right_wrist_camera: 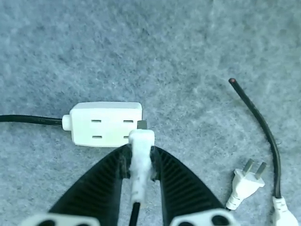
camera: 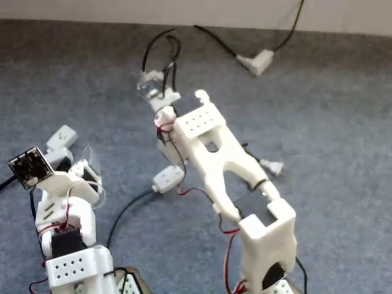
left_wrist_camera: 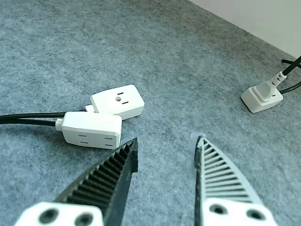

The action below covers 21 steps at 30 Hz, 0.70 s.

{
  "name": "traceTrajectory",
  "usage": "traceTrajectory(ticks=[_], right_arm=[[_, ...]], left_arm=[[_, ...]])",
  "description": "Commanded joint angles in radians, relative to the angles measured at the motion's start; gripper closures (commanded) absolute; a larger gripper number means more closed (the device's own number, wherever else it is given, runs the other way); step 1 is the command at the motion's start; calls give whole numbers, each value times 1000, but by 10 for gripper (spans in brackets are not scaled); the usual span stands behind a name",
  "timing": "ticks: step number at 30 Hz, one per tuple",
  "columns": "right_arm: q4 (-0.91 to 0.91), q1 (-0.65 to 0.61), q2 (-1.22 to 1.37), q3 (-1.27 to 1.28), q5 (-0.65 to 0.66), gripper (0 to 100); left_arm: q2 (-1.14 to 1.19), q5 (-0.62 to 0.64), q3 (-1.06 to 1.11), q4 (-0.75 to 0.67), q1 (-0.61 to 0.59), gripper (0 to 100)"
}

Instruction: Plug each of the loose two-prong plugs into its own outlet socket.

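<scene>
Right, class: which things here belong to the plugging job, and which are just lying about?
Job: right gripper, held plug, outlet facing it, loose plug, square outlet, flat outlet, left gripper.
Lying about: far outlet with a plug already in it, grey carpet.

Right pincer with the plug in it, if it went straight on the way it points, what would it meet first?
The white outlet block, lying just ahead of the right pincer. The held plug would reach its near face first; whether it already touches is unclear.
</scene>
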Motion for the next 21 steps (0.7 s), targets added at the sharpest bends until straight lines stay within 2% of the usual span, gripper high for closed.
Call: traceTrajectory(ticks=[1, 10, 17, 21], right_arm=[[7, -8, 30, -21, -60, 985], [21, -8, 54, -81, -80, 985], [176, -15, 59, -272, -81, 985], [188, -45, 64, -248, -83, 985]], left_arm=[[-7, 2, -2, 0, -5, 790], [-8, 2, -2, 0, -5, 790], [-8, 2, -2, -2, -5, 790], [-8, 2, -2, -2, -5, 790]])
